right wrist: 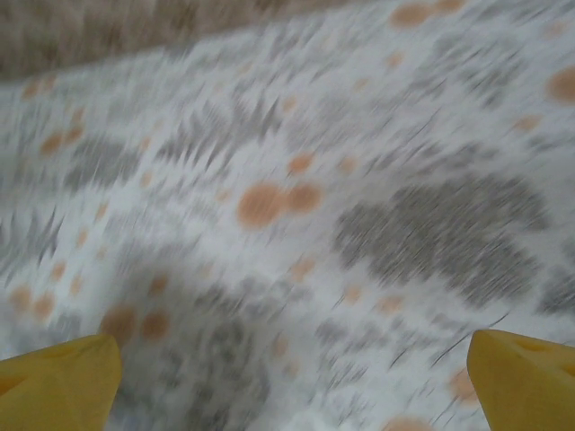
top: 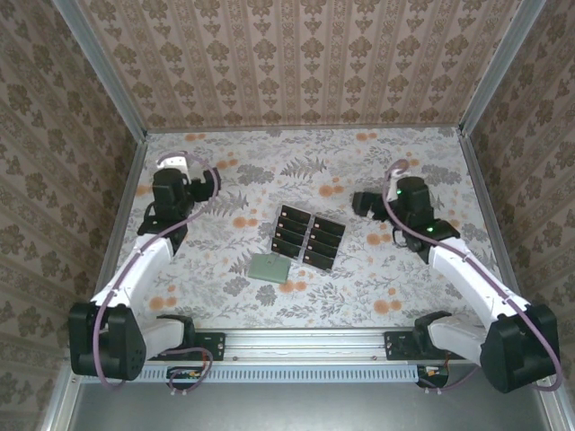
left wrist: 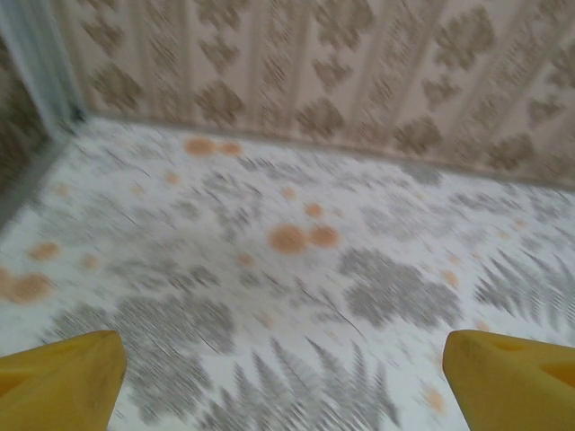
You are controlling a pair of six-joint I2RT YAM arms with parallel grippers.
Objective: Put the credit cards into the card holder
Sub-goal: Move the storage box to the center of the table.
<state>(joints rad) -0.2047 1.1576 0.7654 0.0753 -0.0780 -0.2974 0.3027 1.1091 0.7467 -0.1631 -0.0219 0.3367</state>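
Note:
Several dark credit cards (top: 308, 238) lie in two columns at the middle of the floral table. The grey-green card holder (top: 269, 268) lies flat just in front of them, to their left. My left gripper (top: 213, 183) hangs over the far left of the table, well apart from the cards. In the left wrist view it (left wrist: 283, 382) is open, with yellow fingertips (left wrist: 63, 382) wide apart over bare cloth. My right gripper (top: 361, 203) hovers right of the cards. The right wrist view shows it (right wrist: 292, 382) open too, with nothing between its fingertips (right wrist: 526, 377).
Patterned walls (top: 296, 63) close the table in at the back and on both sides. A metal rail (top: 305, 346) with the two arm bases runs along the near edge. Both wrist views are blurred.

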